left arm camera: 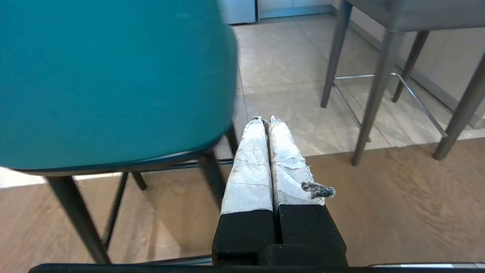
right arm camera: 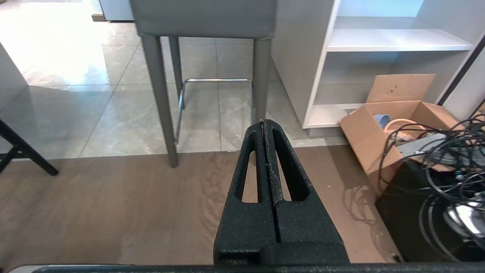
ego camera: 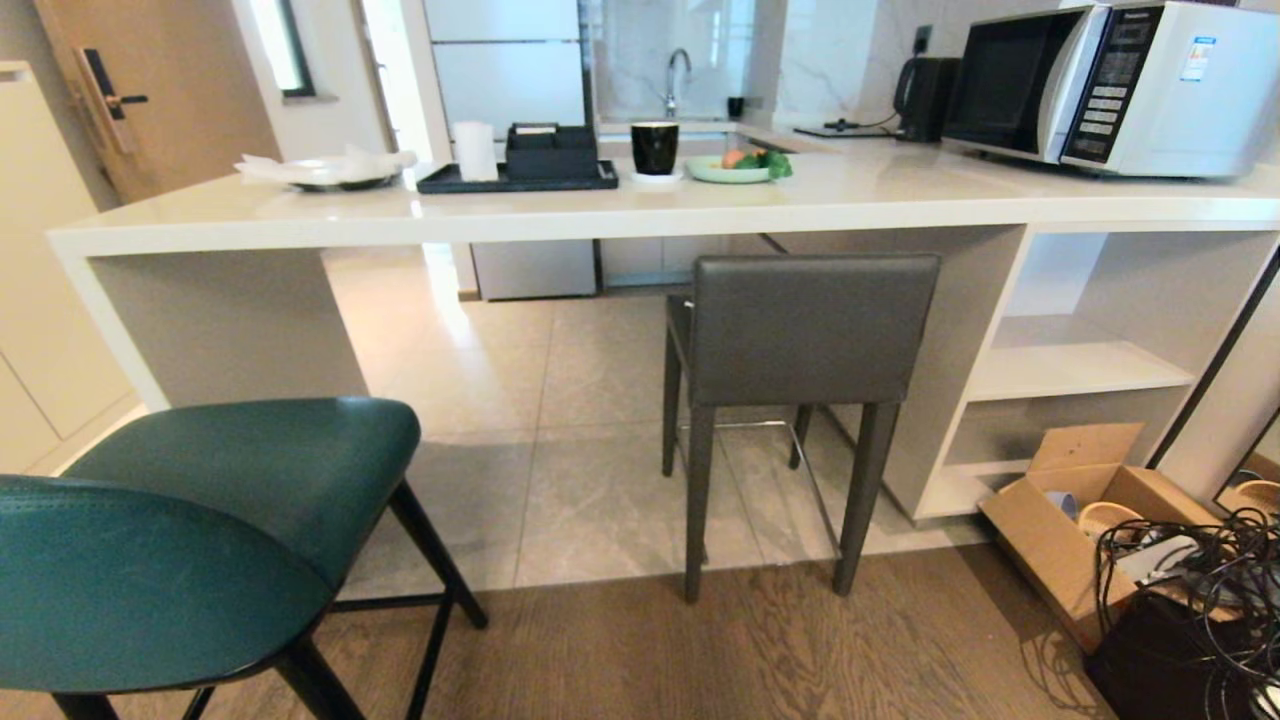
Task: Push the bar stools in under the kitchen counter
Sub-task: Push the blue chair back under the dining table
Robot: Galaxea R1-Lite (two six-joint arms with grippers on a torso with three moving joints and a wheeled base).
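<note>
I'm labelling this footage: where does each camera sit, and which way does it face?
Head: high, facing the kitchen counter; no robot parts show.
Left wrist: behind the shut left gripper, low beside the teal stool.
Right wrist: behind the shut right gripper, facing the grey stool and cardboard box.
All three show the grey stool.

Open tiled floor (ego camera: 540,440) lies under the bench (ego camera: 700,205) between teal stool (ego camera: 200,530) and grey stool (ego camera: 800,340); cardboard box (ego camera: 1080,520) and cables (ego camera: 1200,590) crowd the right.
</note>
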